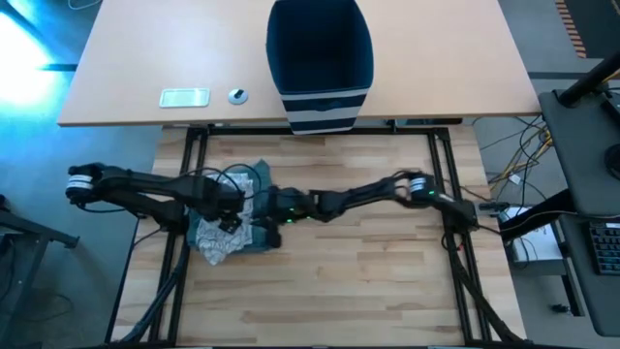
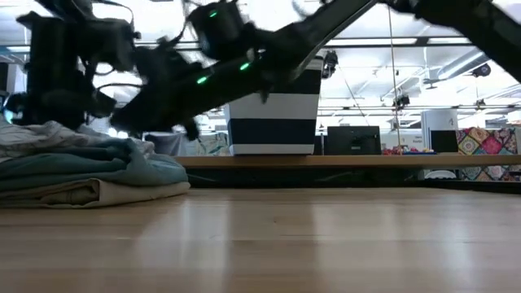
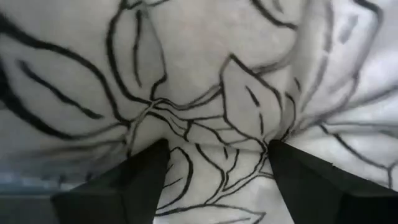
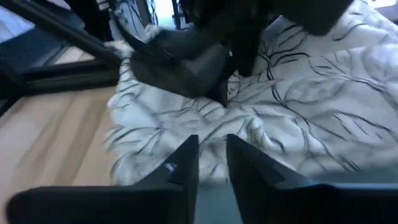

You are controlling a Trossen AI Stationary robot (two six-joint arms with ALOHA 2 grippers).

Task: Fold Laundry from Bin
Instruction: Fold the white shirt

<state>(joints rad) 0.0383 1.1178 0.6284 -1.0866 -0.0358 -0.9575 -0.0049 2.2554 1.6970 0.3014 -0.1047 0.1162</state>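
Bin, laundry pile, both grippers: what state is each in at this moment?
bin: upright on the far table, open top, inside looks empty.
laundry pile: stacked on the near table, a beige piece lowest, teal above it, a white leaf-print cloth on top.
left gripper: open, fingers against the leaf-print cloth.
right gripper: fingers narrowly apart, nothing between them, just short of the pile.

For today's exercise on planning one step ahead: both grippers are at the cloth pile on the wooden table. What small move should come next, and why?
Probably lift the left gripper straight up off the white cloth with black leaf lines. Its fingers stand apart with the cloth only pressed between them, and the right gripper, fingers nearly together, is at the same stacked pile of teal and beige garments, so the two arms crowd each other.
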